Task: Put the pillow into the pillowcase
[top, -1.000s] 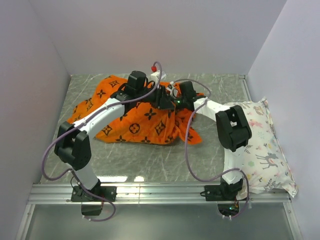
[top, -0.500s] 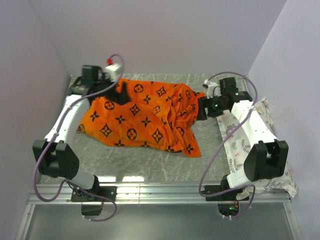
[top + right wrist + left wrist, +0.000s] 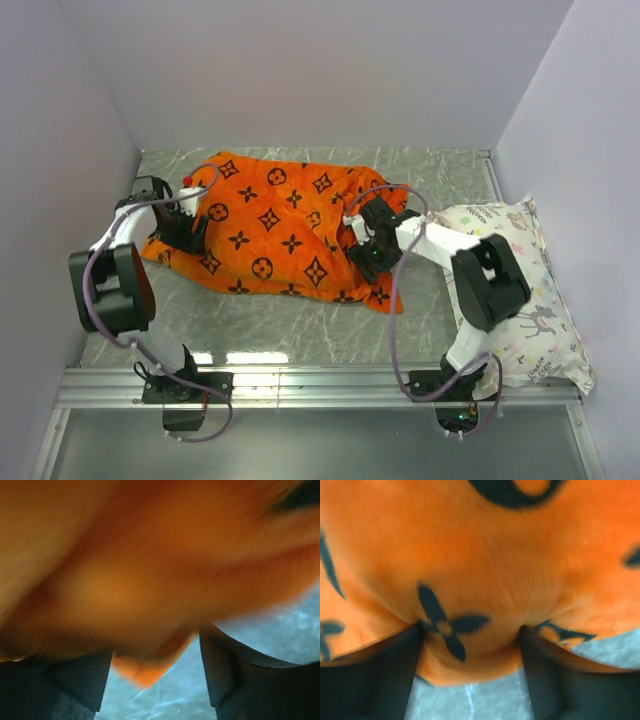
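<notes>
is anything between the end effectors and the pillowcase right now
Nothing visible does. The left end effector and the right end effector are both right at the orange pillowcase, with its fabric bulging between their open fingers. The deer-print pillow lies off to the right, not between them.

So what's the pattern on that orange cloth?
Black flowers, diamonds and monograms cover the pillowcase; top view shows best.
</notes>
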Robot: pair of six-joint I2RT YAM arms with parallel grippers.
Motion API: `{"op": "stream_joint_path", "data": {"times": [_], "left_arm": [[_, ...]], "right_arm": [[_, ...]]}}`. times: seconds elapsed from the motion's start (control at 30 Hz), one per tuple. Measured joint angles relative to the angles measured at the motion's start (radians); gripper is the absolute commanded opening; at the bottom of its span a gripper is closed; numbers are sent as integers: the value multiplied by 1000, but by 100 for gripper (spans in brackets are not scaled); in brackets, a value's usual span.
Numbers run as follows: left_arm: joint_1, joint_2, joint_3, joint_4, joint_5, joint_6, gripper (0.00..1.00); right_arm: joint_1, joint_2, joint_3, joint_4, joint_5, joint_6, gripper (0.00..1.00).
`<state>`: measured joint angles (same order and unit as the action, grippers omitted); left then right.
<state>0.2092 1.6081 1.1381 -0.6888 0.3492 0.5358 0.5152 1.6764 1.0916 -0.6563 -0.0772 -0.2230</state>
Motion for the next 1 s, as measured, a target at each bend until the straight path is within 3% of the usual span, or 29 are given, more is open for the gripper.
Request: {"op": "stream_joint_path", "data": {"times": [0.07, 0.13, 0.23, 0.27, 0.47, 0.57, 0.7, 1.0], "left_arm": [[2, 77, 31, 2, 5, -5, 62], [17, 126, 76, -19, 35, -12, 69], [67, 136, 144, -63, 99, -23, 86], [91, 134, 174, -71, 117, -18, 99], [233, 55, 176, -117, 134, 126, 99], [316, 11, 114, -140, 121, 217, 99], [365, 30, 79, -138, 105, 292, 99], [341, 165, 91, -24, 135, 396, 99]], "right_arm": [[-52, 77, 17, 9, 14, 1, 71], [-132, 106, 37, 9, 9, 1, 72], [-239, 48, 53, 19, 26, -22, 76], [-268, 6, 51, 16, 36, -35, 77], [-272, -341, -131, 42, 32, -144, 80], [-230, -418, -238, 36, 35, -180, 80], [-165, -356, -276, 51, 51, -187, 80], [-77, -172, -299, 253, 146, -187, 78]]}}
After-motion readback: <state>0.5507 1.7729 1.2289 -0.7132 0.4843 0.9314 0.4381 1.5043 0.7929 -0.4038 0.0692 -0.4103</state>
